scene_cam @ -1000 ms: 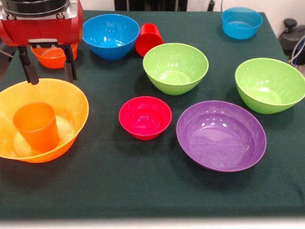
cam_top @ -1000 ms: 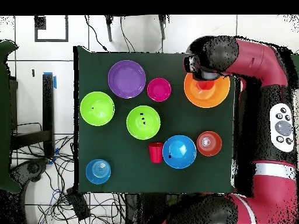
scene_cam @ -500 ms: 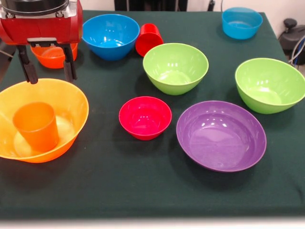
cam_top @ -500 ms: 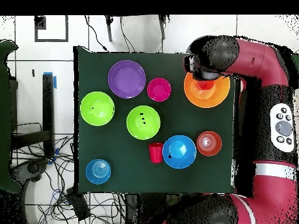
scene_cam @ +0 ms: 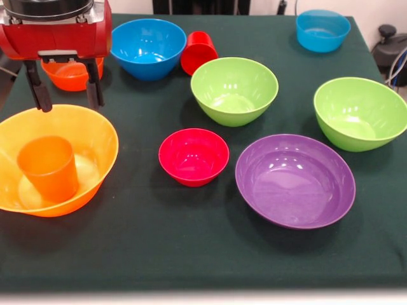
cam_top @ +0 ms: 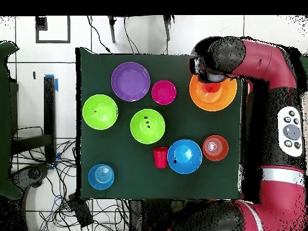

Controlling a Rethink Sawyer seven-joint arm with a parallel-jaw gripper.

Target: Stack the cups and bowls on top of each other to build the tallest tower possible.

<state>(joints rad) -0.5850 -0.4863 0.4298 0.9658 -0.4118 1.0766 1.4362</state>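
Nothing shifts; pincer [scene_cam: 65,96] still hangs spread and empty above the big bowl [scene_cam: 95,136] holding the cup [scene_cam: 49,166]. Crimson bowl [scene_cam: 193,156], light, slick plastic, suits a rim grip.

Your arm [cam_top: 264,66] reads glossy red with rounded black joint housings. On its forearm you see a pale oval panel [cam_top: 292,130] carrying small dark round buttons, and lower down a light grey band rings the red casing. At the wrist, a red rounded block [scene_cam: 56,35] sits under a black ring. Two thin black fingers [scene_cam: 94,86] with stepped tips hang from a pale bracket beneath it.
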